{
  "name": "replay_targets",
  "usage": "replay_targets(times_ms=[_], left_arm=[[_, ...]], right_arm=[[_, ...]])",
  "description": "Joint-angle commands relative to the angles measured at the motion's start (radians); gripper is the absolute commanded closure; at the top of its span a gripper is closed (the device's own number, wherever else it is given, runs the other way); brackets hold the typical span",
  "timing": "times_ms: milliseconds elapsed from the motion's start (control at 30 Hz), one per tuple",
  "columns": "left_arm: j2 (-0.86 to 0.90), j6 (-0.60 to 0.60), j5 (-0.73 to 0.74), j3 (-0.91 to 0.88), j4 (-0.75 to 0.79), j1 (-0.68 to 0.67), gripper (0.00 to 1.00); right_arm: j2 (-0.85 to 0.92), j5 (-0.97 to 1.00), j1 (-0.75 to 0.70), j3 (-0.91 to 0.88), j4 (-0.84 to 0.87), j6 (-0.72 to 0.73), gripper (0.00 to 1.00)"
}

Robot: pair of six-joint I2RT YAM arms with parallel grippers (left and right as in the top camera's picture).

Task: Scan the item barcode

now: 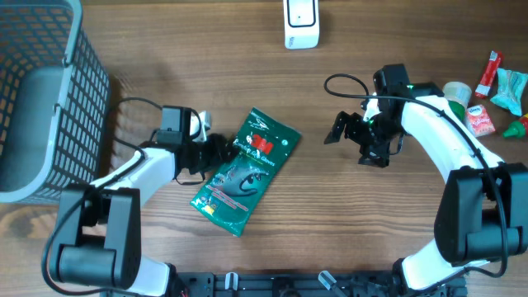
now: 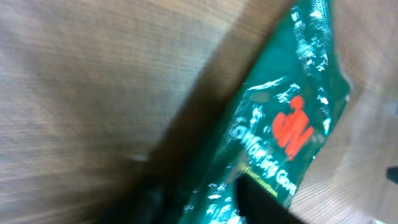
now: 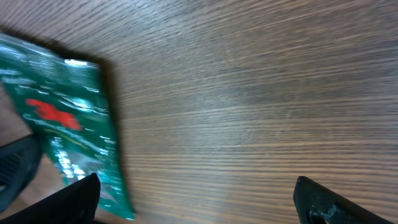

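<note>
Two arms reach inward over the wooden surface (image 1: pixel 330 231). I see the left arm (image 1: pixel 140 169) lying low, elbow bent, the left tool (image 1: pixel 213 152) at the left edge of the green packet (image 1: pixel 247 169), which lies flat and slanted mid-surface; blur keeps me from telling whether it grips. The right arm (image 1: pixel 437 124) curls in from the right, the right tool (image 1: pixel 353 139) spread wide, apart from the packet.

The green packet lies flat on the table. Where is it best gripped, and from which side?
Grip the long left edge of the green packet, near its middle, coming from the left with the left pincer, which sits beside that edge. The packet is thin and lies flat, so probably only an edge gives a hold.
</note>
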Motion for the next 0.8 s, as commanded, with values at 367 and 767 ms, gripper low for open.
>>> replay_targets(times_ms=[367, 767], left_arm=[[0.073, -0.024, -0.169, -0.068, -0.032, -0.014, 0.92], [0.073, -0.046, -0.169, -0.068, -0.033, -0.014, 0.95]], right_arm=[[0.014, -0.241, 0.139, -0.224, 0.305, 0.171, 0.04], [0.124, -0.239, 0.373, -0.292, 0.650, 0.505, 0.27]])
